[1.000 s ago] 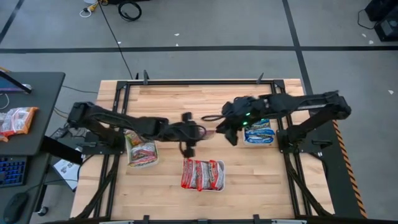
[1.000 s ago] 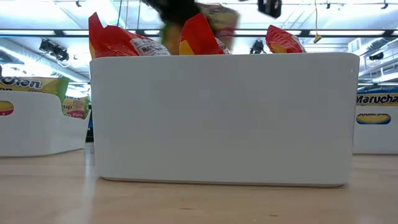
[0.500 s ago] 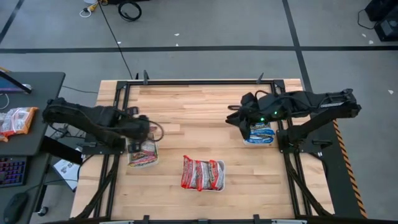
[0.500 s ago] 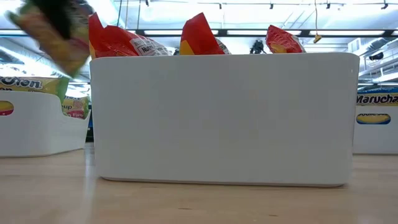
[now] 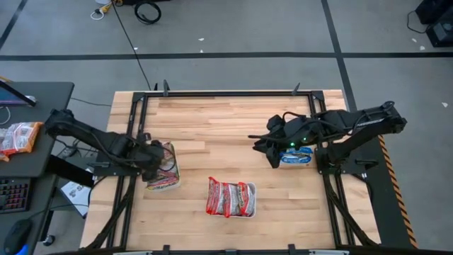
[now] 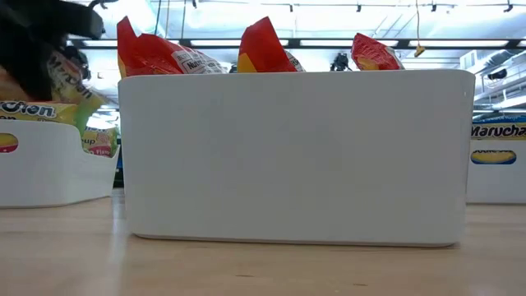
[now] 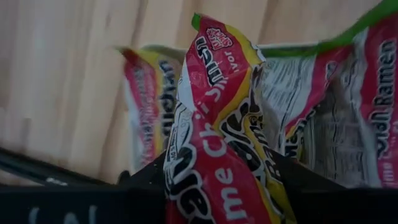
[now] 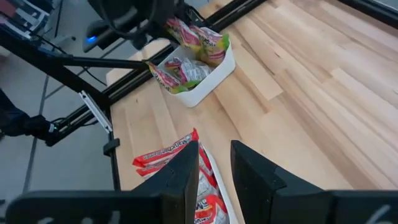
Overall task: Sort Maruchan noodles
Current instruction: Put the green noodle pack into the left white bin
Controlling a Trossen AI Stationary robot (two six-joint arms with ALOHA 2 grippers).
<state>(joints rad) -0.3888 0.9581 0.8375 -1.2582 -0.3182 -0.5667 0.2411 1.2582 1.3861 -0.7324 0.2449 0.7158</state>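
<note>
My left gripper (image 5: pixel 161 157) is shut on a red, yellow and green Maruchan noodle packet (image 7: pixel 217 124). It hangs over the left white tray (image 5: pixel 146 178), which holds more packets of that kind (image 5: pixel 164 177). My right gripper (image 8: pixel 214 168) is open with nothing between its fingers. It is in the air just left of the right tray (image 5: pixel 309 160), which holds blue packets (image 5: pixel 296 157). Red packets (image 5: pixel 228 198) stand on edge in the middle tray (image 6: pixel 288 156) at the near side. My left gripper pinches the packet between its two fingers at one end (image 7: pixel 214 186), with one dark finger (image 7: pixel 146 183) on each flat side. The fingers slant steeply down from above. The rest of the packet sticks out past them, crumpled, over the left tray's packets. Whether it touches them, I cannot tell.
Bare wood lies between the three trays and across the far half of the table. A black metal frame (image 5: pixel 226 93) runs round the table's edges. A side desk (image 5: pixel 28 127) with another packet on it stands off the table's left edge.
My left gripper has carried the packet from the table's middle toward the left edge, to above the left tray, tipping steeply downward on the way. My right gripper has drawn back a little from the middle toward the right tray.
</note>
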